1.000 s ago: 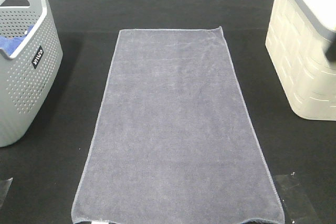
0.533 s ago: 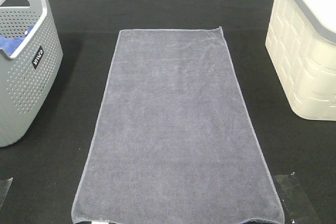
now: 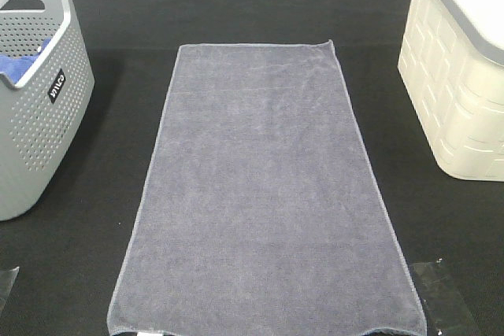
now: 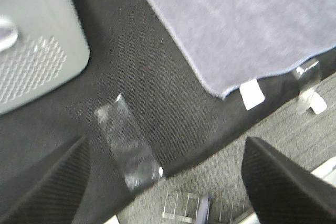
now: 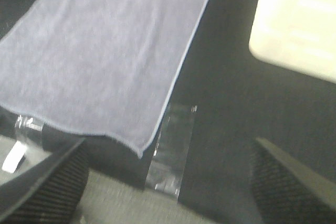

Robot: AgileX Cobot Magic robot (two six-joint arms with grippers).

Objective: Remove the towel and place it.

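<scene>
Neither arm shows in the exterior high view. In the left wrist view, the left claw (image 4: 165, 182) has its two dark, textured fingers (image 4: 47, 190) spread wide apart, with nothing between them; it hangs above the near edge of the black tabletop (image 4: 157, 82), touching nothing. In the right wrist view, the right claw (image 5: 168, 187) likewise has its dark, ridged fingers (image 5: 286, 184) spread wide, nothing held between them, and it hangs above that same near edge of the tabletop without contact.
</scene>
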